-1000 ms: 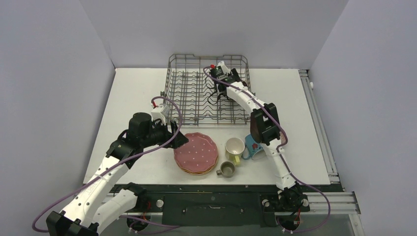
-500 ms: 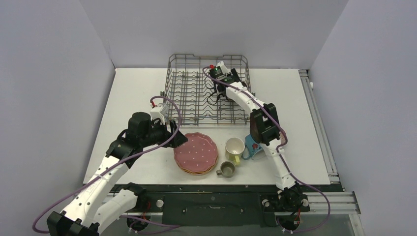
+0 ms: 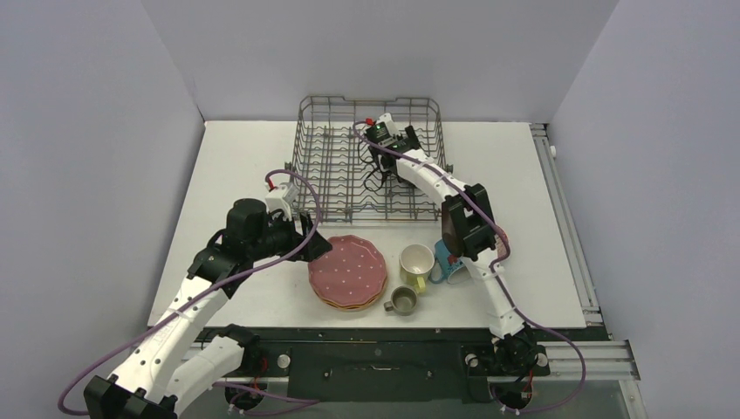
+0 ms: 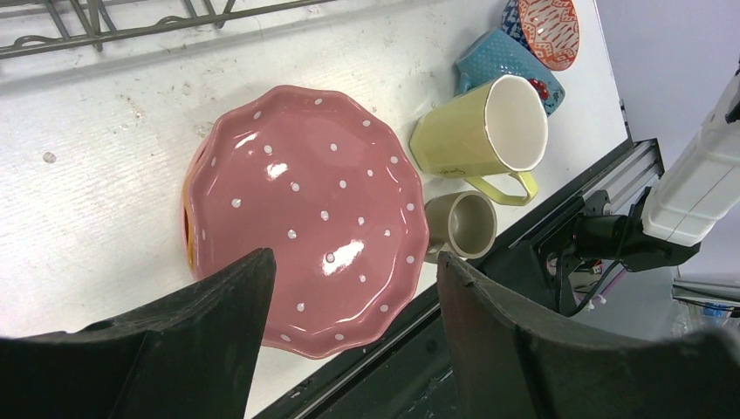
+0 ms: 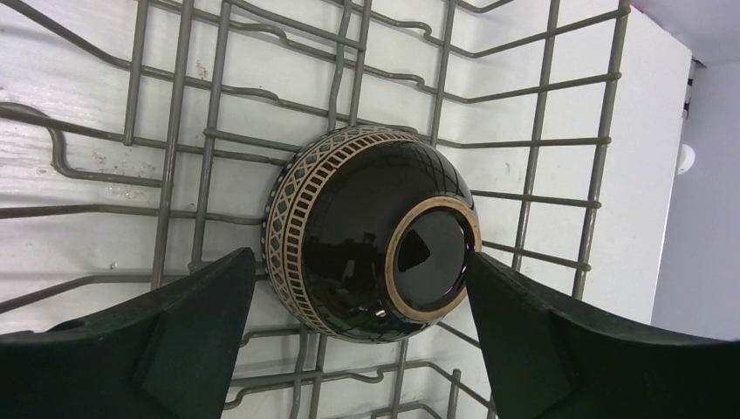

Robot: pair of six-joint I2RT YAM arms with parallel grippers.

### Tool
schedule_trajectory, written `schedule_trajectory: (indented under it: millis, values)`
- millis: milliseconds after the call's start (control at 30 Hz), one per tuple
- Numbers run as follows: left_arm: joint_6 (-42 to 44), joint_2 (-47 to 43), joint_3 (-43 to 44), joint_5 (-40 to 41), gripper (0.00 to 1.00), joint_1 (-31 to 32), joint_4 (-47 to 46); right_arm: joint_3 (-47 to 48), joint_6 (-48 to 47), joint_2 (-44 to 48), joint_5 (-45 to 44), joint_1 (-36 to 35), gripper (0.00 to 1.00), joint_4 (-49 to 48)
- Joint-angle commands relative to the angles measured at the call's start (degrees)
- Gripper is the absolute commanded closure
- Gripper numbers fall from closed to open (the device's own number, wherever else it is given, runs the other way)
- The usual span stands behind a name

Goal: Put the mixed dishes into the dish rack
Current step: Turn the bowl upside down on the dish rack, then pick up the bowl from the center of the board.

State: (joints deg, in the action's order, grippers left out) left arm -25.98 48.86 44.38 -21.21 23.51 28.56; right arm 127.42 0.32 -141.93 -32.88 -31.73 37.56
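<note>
A dark brown bowl (image 5: 366, 236) with a patterned rim lies bottom-up and tilted on the wires of the dish rack (image 3: 332, 166). My right gripper (image 5: 362, 262) hangs open over it. One finger stands clear of the rim and the other is right at the foot ring. My left gripper (image 4: 353, 262) is open and empty above the near-left edge of the pink dotted plate (image 4: 305, 209). That plate tops a stack, with an orange plate (image 4: 187, 231) showing underneath. A yellow mug (image 4: 480, 131), a small grey-olive mug (image 4: 461, 225), a blue mug (image 4: 489, 57) and a red-patterned bowl (image 4: 548, 26) sit to the right of the stack.
The rack's front rail (image 4: 131, 33) runs just beyond the plate stack. The mugs (image 3: 416, 262) stand close beside my right arm's elbow (image 3: 467, 227). The table's near edge and a black frame (image 3: 366, 349) lie right in front of the stack.
The right gripper's jaws have spread wider and let go of the dark bowl, and the wrist has shifted slightly left. The left arm has barely moved.
</note>
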Motion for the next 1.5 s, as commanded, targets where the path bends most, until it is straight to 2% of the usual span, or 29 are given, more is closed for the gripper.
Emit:
schedule_trajectory:
  millis: [0, 467, 1100, 1267, 1400, 1467]
  values:
    - [1.19, 0.24, 0.22, -0.1, 0.35, -0.71, -0.49, -1.9, 2.38, 8.23, 0.8, -0.09, 0.15, -2.24]
    - [1.8, 0.0, 0.29, 0.06, 0.3, -1.18, 0.04, -12.93, 8.24, 25.15, 5.12, -0.38, 0.16, -0.97]
    - [2.42, -1.51, 0.35, 0.54, 0.15, -1.53, 0.77, -43.76, 19.61, 54.15, 3.78, 0.37, 0.24, 2.8]
    - [2.8, -1.49, 0.57, 0.54, 0.04, -1.53, 1.07, -52.39, 22.62, 61.57, 3.98, 1.37, 0.26, 4.98]
    - [2.85, -1.61, 0.7, 0.57, 0.0, -1.55, 1.18, -58.69, 25.13, 66.72, 4.7, 1.98, 0.26, 5.94]
    - [2.93, -1.77, 0.66, 0.64, 0.03, -1.54, 1.2, -61.66, 26.76, 69.21, 4.94, 2.27, 0.26, 6.02]
